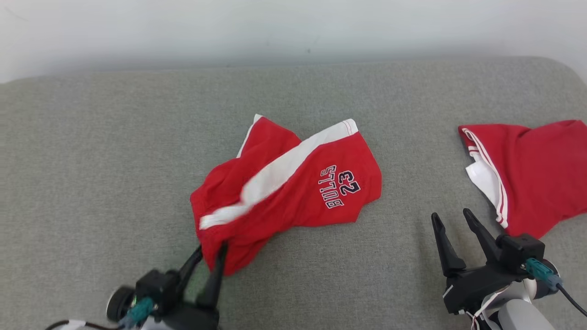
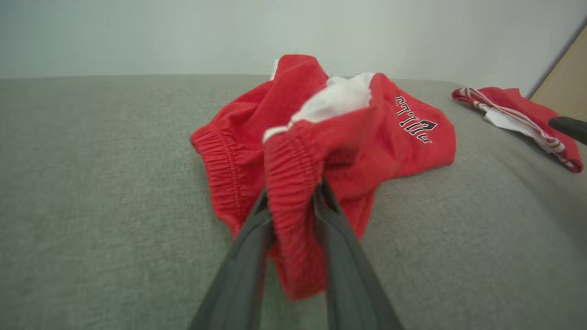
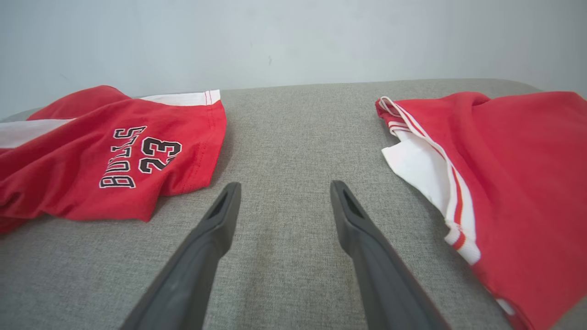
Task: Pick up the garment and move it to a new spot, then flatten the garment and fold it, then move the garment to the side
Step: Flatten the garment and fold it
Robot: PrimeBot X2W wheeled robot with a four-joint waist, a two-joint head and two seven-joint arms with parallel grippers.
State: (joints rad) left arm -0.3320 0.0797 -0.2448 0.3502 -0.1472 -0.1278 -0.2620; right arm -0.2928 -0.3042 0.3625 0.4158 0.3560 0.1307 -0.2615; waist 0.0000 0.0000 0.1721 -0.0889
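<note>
Left claw (image 2: pixel 293 191) low, astride red shorts (image 2: pixel 367 137)

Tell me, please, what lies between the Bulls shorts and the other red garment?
Bare grey cushion, with the open right hand pointing into it; right wrist view.

garment (image 1: pixel 312 201): was red, with a white diagonal band and dark "BULLS 23" lettering.
second garment (image 1: pixel 541 169): was red, with a white panel and red-white striped trim.
table (image 1: pixel 91 160): was grey, woven.
wall (image 1: pixel 183 32): was off-white.
</note>
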